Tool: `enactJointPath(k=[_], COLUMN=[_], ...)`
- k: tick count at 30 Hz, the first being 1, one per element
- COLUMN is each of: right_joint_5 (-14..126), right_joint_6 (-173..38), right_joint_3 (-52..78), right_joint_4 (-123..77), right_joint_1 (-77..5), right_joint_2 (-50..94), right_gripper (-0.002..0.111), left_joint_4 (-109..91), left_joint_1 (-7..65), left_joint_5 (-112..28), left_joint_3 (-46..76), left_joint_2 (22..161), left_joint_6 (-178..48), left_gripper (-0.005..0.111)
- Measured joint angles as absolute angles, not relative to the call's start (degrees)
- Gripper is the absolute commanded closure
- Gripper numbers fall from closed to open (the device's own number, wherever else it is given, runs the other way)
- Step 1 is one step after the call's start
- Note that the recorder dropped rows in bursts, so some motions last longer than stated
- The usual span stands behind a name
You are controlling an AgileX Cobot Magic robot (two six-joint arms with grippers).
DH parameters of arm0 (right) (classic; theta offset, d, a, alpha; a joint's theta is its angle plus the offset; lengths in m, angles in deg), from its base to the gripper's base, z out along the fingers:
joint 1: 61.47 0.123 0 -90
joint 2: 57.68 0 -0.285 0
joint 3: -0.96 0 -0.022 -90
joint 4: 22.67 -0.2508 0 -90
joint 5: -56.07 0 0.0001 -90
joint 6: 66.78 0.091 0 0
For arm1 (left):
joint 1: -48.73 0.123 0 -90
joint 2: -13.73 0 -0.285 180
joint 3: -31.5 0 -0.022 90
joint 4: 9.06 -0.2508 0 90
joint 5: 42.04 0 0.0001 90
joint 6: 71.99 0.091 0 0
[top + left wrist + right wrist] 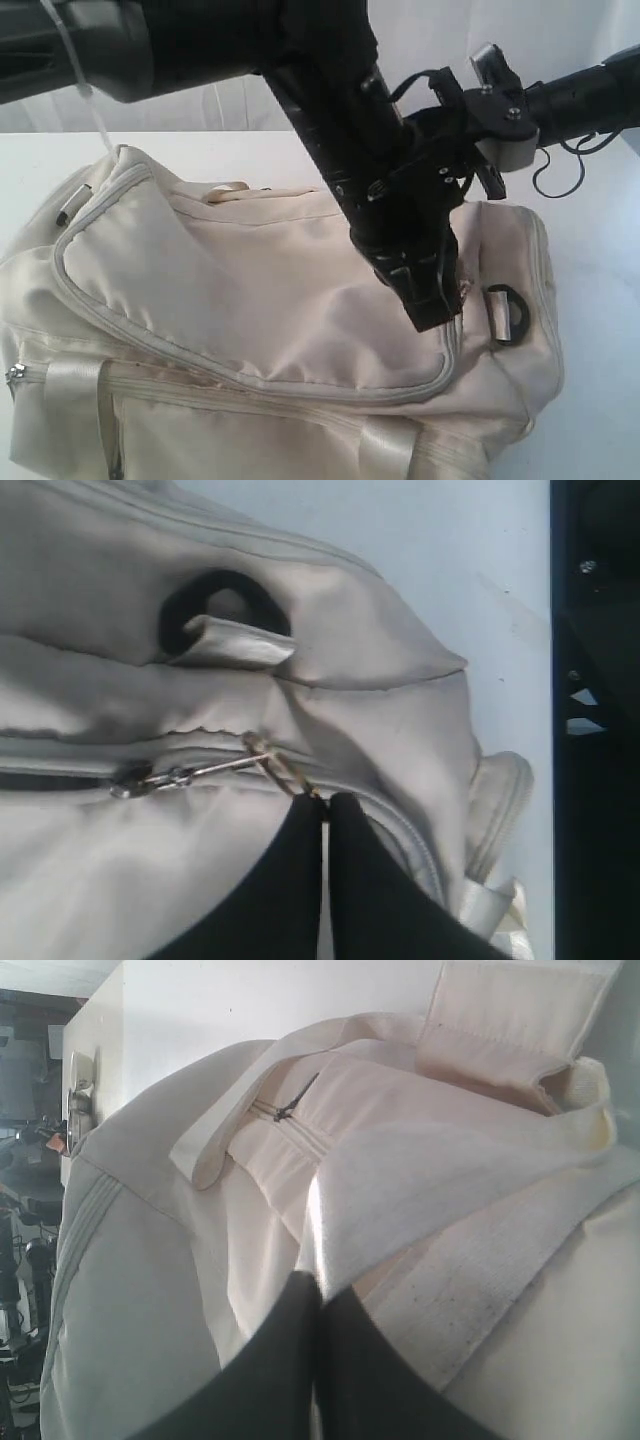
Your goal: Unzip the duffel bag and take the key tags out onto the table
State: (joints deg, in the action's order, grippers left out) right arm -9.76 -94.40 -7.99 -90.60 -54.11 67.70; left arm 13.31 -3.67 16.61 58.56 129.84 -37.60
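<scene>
Pinching the little metal zip pull, the left gripper is squeezed tight at the right end of the bag. The right gripper is squeezed tight too, nipping a fold of the bag's cloth. The big cream bag lies on the white table, a little way in from the far edge. The zip looks shut almost all the way round, so I think the job has only just begun. The key tags cannot be seen; they are likely inside the bag. The zip must be pulled open, then the tags lifted out onto the table.
</scene>
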Motion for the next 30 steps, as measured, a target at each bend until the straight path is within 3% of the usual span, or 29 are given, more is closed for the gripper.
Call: enactJointPath(k=[15, 30], right_joint_5=[-10.67, -10.68], right_joint_6=[-94.4, -94.4], right_joint_3=[-7.99, -7.99], right_joint_4=[-90.6, -90.6], right_joint_1=[-54.11, -54.11], right_joint_2=[67.7, 67.7], right_gripper=[0.108, 0.108], left_joint_4=[14.1, 12.06], left_joint_1=[-9.35, -9.42], left_joint_5=[19.55, 19.47], left_joint_3=[52.14, 42.38], left_joint_2=[128.9, 119.18], left_joint_6=[-38.96, -43.13], left_gripper=[0.107, 0.107])
